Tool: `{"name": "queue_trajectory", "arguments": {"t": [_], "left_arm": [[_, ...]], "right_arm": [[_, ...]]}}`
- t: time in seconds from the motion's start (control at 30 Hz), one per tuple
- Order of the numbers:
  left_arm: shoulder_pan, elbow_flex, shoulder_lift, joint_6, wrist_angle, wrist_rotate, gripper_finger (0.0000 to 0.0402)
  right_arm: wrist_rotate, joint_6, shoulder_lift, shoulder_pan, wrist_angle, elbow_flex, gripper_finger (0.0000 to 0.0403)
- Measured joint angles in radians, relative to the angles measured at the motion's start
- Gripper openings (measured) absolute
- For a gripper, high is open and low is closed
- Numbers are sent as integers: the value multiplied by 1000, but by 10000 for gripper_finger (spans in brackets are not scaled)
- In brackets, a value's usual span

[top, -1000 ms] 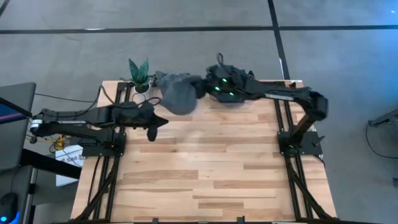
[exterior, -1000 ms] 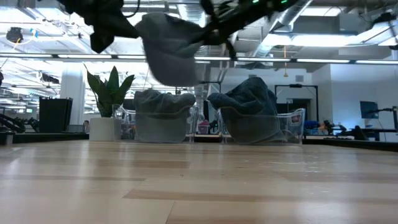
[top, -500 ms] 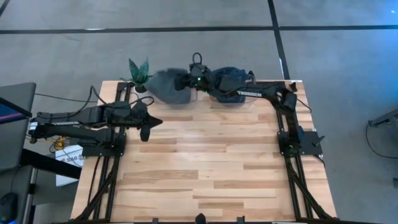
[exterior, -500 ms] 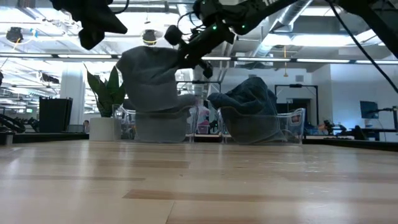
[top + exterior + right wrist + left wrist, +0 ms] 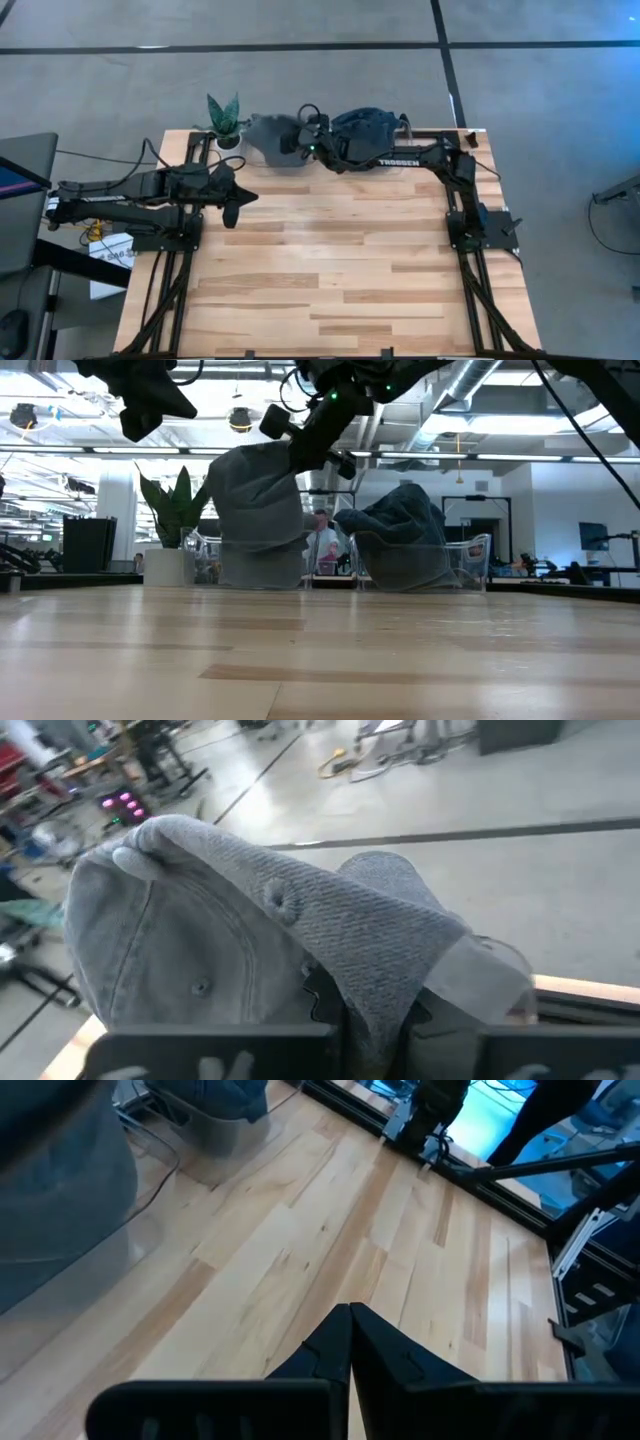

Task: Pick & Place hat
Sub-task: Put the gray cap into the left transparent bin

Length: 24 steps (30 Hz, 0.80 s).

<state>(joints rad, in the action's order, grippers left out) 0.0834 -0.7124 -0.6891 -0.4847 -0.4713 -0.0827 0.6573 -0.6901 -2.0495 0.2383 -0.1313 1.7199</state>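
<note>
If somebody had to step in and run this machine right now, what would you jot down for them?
Right hand: shut on the light grey fabric cap, holding it over the clear plastic bin at the far edge of the wooden table, beside the small potted plant.
Left hand: shut, empty, hanging above the table's left side, waiting.
Second clear bin next to it already holds a dark blue cap.
Done: grey cap picked up and carried to the bin.
Left: lower it in, open the right hand, pull the arm back.
</note>
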Motion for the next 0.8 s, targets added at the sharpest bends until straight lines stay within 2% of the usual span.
{"name": "queue_trajectory", "arguments": {"t": [0.1,0.2,0.3,0.57,0.67,0.8], "left_arm": [[0,0,0,0,0,0,0],[0,0,0,0,1,0,0],[0,0,0,0,2,0,0],[0,0,0,-2,2,0,0],[0,0,0,-2,3,0,0],[0,0,0,-2,9,0,0]], "right_arm": [[46,-19,0,-11,6,-15,11],[46,-55,0,-19,20,-51,11],[15,-102,0,-23,31,-92,11],[-65,-65,0,-21,106,-168,13],[-109,-65,0,-14,95,-179,24],[-120,-87,0,-12,77,-189,59]]}}
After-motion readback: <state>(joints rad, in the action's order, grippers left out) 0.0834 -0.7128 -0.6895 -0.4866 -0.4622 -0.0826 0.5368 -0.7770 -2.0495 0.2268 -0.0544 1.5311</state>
